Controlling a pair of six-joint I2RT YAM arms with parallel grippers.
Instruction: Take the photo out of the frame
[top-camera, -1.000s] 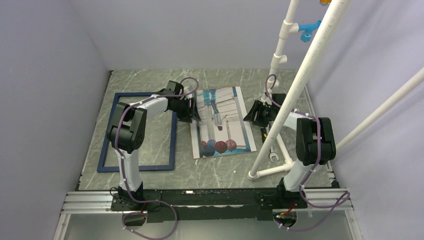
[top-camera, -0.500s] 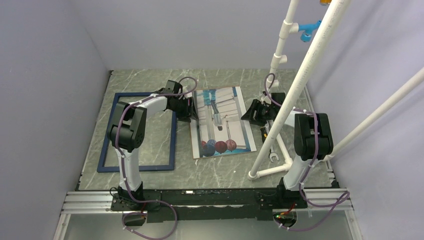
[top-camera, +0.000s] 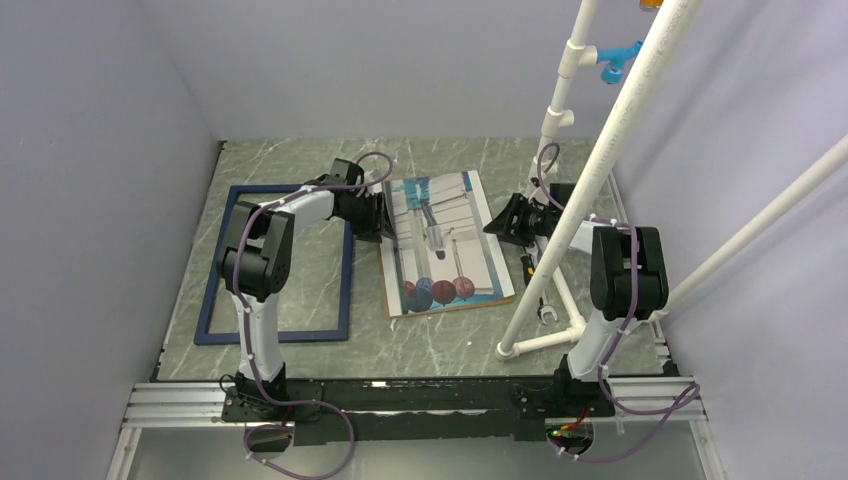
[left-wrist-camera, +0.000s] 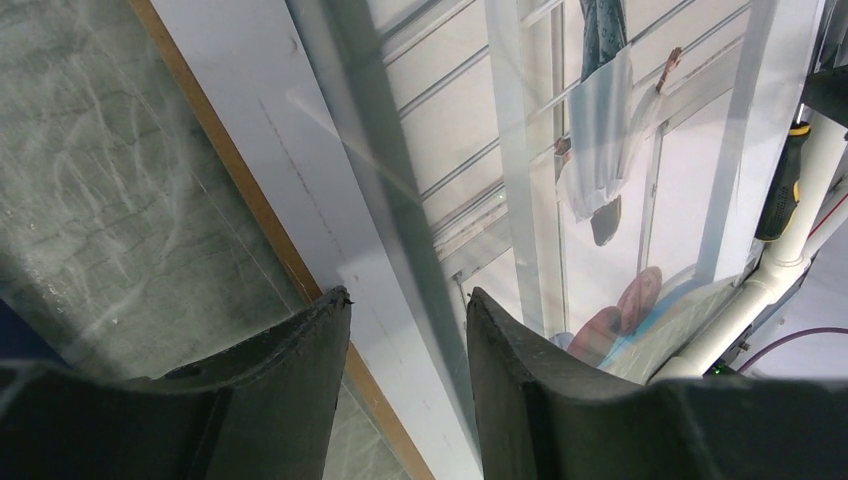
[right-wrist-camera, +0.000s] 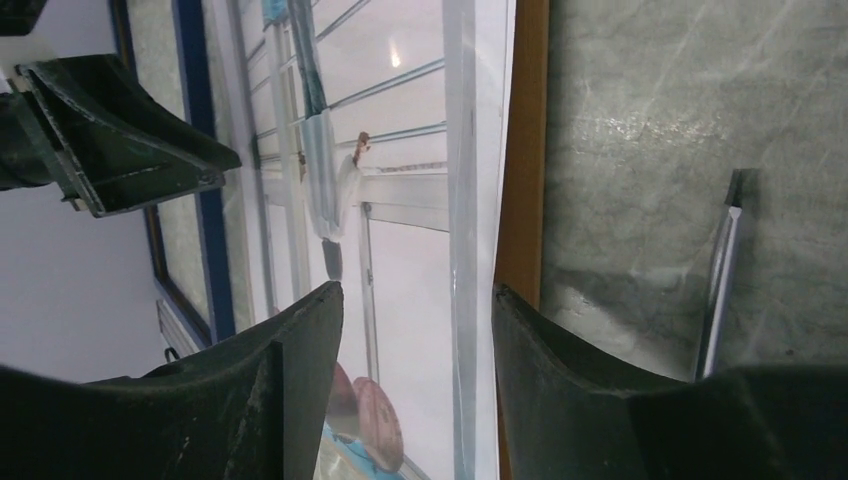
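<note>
The photo (top-camera: 445, 245) lies face up on the marble table, right of the empty dark blue frame (top-camera: 270, 333). A brown strip shows along its near edge. My left gripper (top-camera: 385, 218) is at the photo's left edge. In the left wrist view its jaws (left-wrist-camera: 408, 300) stand apart astride the white border and brown edge of the photo (left-wrist-camera: 600, 150). My right gripper (top-camera: 500, 222) is at the photo's right edge. Its jaws (right-wrist-camera: 418, 290) are also apart over the border of the photo (right-wrist-camera: 400, 120). A rail of the frame (right-wrist-camera: 200, 150) shows beyond it.
A white pipe stand (top-camera: 600, 170) rises right of the photo, its foot (top-camera: 545, 342) on the table. A screwdriver (right-wrist-camera: 722, 270) and a wrench (top-camera: 545, 305) lie by the right arm. Grey walls enclose the table on three sides.
The photo has shifted slightly and a brown strip now shows along its near edge. Both grippers sit a little closer onto its side edges, jaws somewhat narrower.
</note>
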